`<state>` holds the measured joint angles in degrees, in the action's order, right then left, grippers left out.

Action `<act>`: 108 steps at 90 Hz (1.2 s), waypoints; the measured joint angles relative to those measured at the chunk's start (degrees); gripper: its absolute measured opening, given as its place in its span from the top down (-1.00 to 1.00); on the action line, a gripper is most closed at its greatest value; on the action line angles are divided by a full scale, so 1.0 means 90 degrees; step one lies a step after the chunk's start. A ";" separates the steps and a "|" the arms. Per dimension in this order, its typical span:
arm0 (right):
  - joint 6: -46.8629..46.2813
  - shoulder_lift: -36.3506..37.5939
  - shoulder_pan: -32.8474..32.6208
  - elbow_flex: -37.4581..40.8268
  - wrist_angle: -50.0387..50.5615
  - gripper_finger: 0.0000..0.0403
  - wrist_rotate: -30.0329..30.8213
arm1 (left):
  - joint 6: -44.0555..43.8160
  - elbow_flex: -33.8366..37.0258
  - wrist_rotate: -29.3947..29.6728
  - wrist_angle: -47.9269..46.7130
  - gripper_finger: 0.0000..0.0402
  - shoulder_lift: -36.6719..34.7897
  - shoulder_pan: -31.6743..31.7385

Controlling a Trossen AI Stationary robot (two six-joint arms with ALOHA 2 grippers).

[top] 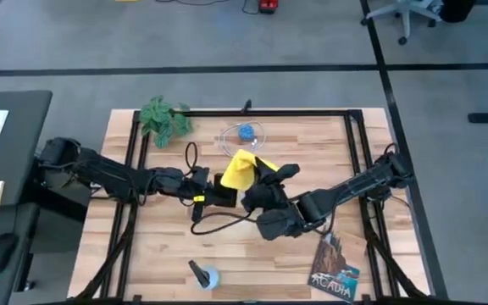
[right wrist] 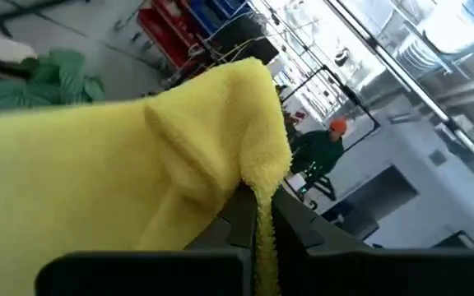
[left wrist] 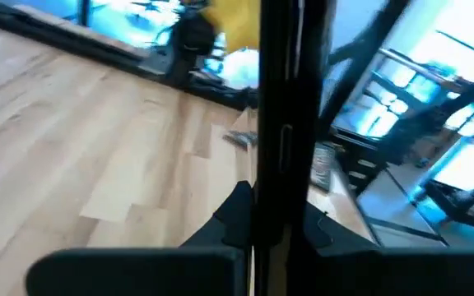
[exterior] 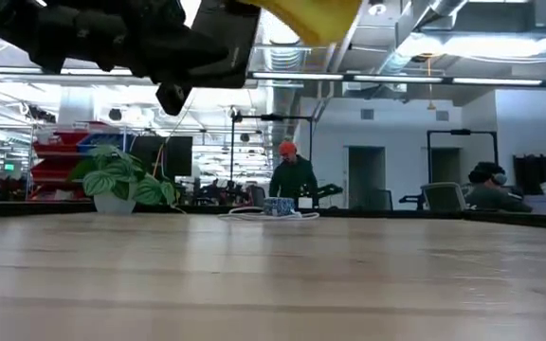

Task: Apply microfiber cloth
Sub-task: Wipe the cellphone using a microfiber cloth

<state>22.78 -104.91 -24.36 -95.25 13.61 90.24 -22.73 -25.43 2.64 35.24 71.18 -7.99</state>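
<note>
The microfiber cloth [top: 240, 169] is held up above the middle of the wooden table [top: 159, 246], pinched between the closed fingers of the right gripper [top: 259, 175], and in the right wrist view its yellow fabric [right wrist: 138, 181] is seen hanging over these fingers. The left gripper [top: 219, 191] is closed on a thin black smartphone [left wrist: 282, 123], which is kept upright on its edge just beside the cloth, also lifted over the table. A green plant [top: 164, 117] is placed at the far left corner, and a person in an orange cap [exterior: 292, 172] is seen in the room behind.
</note>
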 joint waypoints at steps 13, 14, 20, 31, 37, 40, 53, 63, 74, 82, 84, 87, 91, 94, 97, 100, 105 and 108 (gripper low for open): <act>0.0141 -0.0209 -0.0068 0.0002 -0.0092 1.00 -0.0031 | -0.0249 0.0000 0.0098 0.0044 0.95 0.0001 0.0043; 0.0141 -0.0240 -0.0068 -0.0002 -0.0100 1.00 -0.0038 | -0.0261 -0.0001 0.0098 0.0053 0.95 0.0002 0.0049; 0.0180 -0.0419 -0.0075 0.0000 -0.0048 1.00 -0.0208 | -0.0370 0.0000 0.0135 0.0188 0.95 0.0002 0.0058; 0.0248 -0.0900 -0.0005 0.0011 -0.0136 1.00 -0.1088 | -0.0458 -0.0002 0.0141 0.0307 0.95 0.0002 0.0057; 0.0333 -0.1169 0.0078 0.0007 -0.0251 1.00 -0.1434 | -0.0465 0.0000 0.0122 0.0333 0.95 0.0002 0.0056; 0.0383 -0.1257 0.0109 0.0001 -0.0235 1.00 -0.1519 | -0.0501 0.0000 0.0099 0.0342 0.95 0.0002 0.0059; 0.0855 -0.1498 0.0238 -0.0004 -0.0259 1.00 -0.1380 | -0.0560 0.0015 0.0033 0.0315 0.95 0.0012 0.0060; 0.1106 -0.1454 0.0322 -0.0005 -0.0301 1.00 -0.0675 | -0.0567 0.0010 0.0009 0.0364 0.95 0.0012 0.0053; 0.0971 -0.1201 0.0399 0.0003 -0.0304 1.00 -0.0243 | -0.0574 0.0010 -0.0151 0.0394 0.94 0.0009 0.0044; 0.0708 -0.1114 0.0406 -0.0011 -0.0313 1.00 -0.0292 | -0.0454 0.0007 -0.0413 0.0460 0.94 0.0005 0.0010; 0.0643 -0.1114 0.0399 -0.0011 -0.0294 1.00 -0.0395 | -0.0436 0.0007 -0.0462 0.0507 0.94 0.0005 0.0003; 0.0549 -0.1130 0.0391 -0.0007 -0.0235 1.00 -0.0588 | -0.0414 0.0007 -0.0482 0.0593 0.94 0.0005 0.0001; 0.0383 -0.1182 0.0361 0.0004 -0.0155 1.00 -0.0851 | -0.0406 0.0007 -0.0477 0.0697 0.94 0.0005 0.0010; 0.0205 -0.1191 0.0329 0.0008 -0.0056 1.00 -0.1112 | -0.0397 0.0007 -0.0472 0.0745 0.94 0.0005 0.0015; -0.0033 -0.1192 0.0286 0.0008 0.0114 1.00 -0.1399 | -0.0395 0.0007 -0.0470 0.0801 0.94 0.0005 0.0012; -0.0319 -0.1190 0.0261 0.0008 0.0270 1.00 -0.1655 | -0.0386 0.0005 -0.0482 0.0829 0.94 0.0003 0.0007; -0.0763 -0.1182 0.0220 0.0008 0.0541 1.00 -0.1922 | -0.0339 0.0005 -0.0498 0.0830 0.94 0.0000 0.0021; -0.0917 -0.1182 0.0196 0.0008 0.0637 1.00 -0.1933 | -0.0337 0.0007 -0.0496 0.0818 0.95 0.0000 0.0027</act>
<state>14.53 -115.55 -22.59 -95.18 19.35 72.84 -25.76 -25.36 -1.82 42.61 71.18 -7.75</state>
